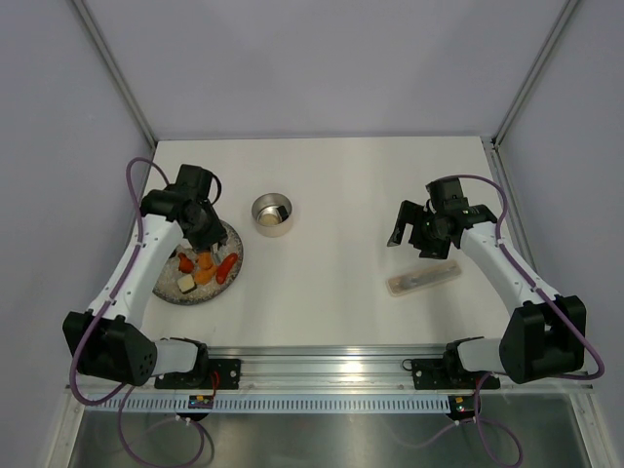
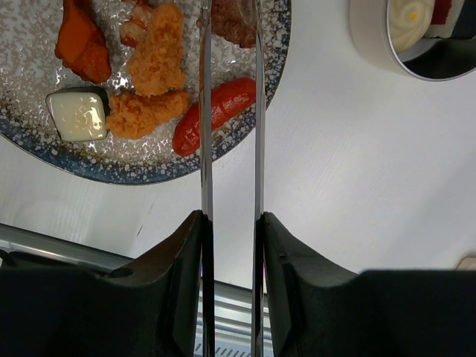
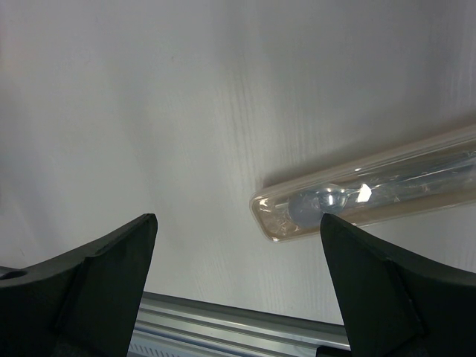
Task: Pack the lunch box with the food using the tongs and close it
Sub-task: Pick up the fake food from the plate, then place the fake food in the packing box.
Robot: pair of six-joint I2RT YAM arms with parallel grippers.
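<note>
While in claw (image 2: 230,219), tongs (image 2: 206,111) over plate (image 2: 111,155).

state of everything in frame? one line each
left gripper: shut on tongs.
right gripper: open, empty, above plastic case.
tongs: arms squeezed near-parallel, straddling brown piece; can't tell if it is gripped.
lunch box: open, no lid on, egg piece inside.
plate: holds sausage, fried pieces, white cube.
plastic case: lying flat, looks closed.
</note>
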